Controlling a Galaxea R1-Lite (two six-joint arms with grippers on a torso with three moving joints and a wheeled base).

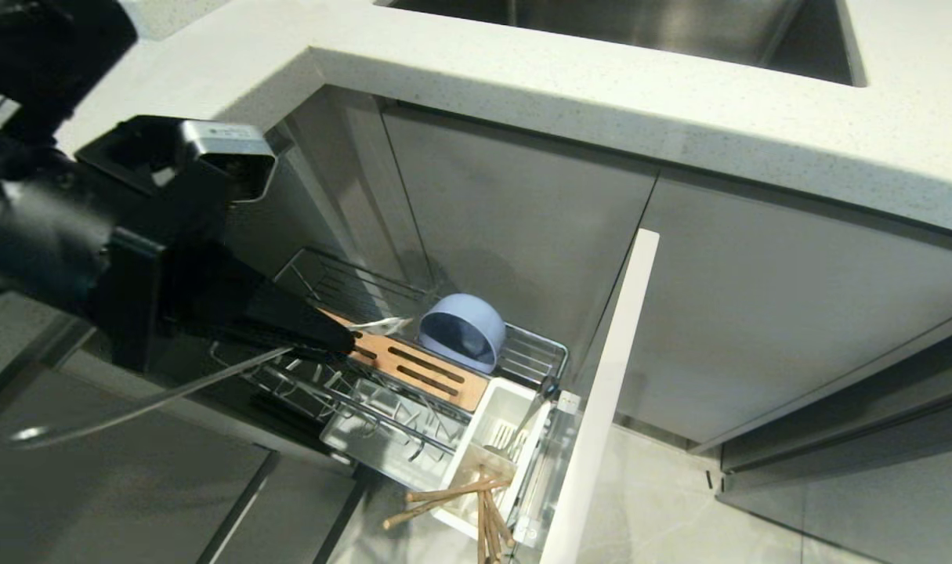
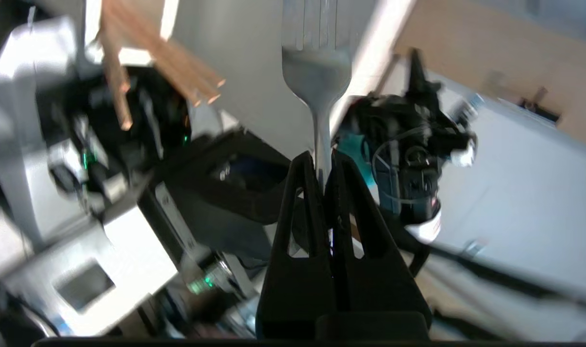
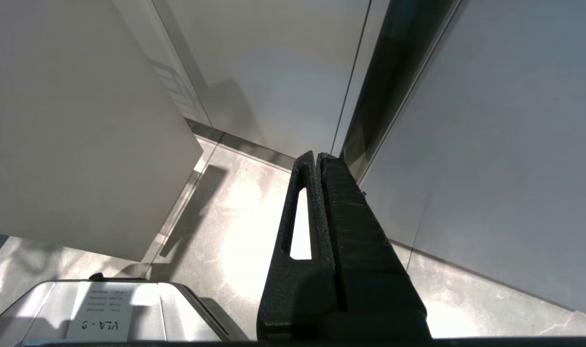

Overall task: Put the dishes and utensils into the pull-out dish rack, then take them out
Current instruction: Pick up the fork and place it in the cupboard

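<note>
Pale speckled countertop (image 1: 679,102) fills the top of the head view, with grey cabinet fronts under it and the pull-out dish rack (image 1: 444,392) drawn out at lower centre, its pale door front (image 1: 601,392) slanting down to the bottom edge. Nearest the camera, at centre left, the left gripper (image 1: 342,338) is clenched on the handle of a silver fork (image 1: 142,401): the handle trails toward the lower left of the frame, and a blurred, bright bit of it shows just past the fingertips over the slotted wooden strip (image 1: 421,368). In the left wrist view the closed fingers (image 2: 305,193) pinch the neck of the fork (image 2: 317,72), whose head stands above them at top centre. Below the gripper in the head view, near the bottom centre, the white cutlery cup (image 1: 495,446) holds more silver cutlery, and the wooden chopsticks (image 1: 460,501) splay out over its near edge. Farthest back, the pale-blue bowl (image 1: 461,330) lies on its side against the wire just right of the gripper. No pink plate is in sight. Whether the fork is going in or coming out cannot be told; either way, a firm pinch should be kept, the long handle carried clear of the wires and chopsticks, and the fork kept from swinging. The right gripper (image 3: 317,159), fingers pressed together and holding nothing, hangs parked over the floor.
</note>
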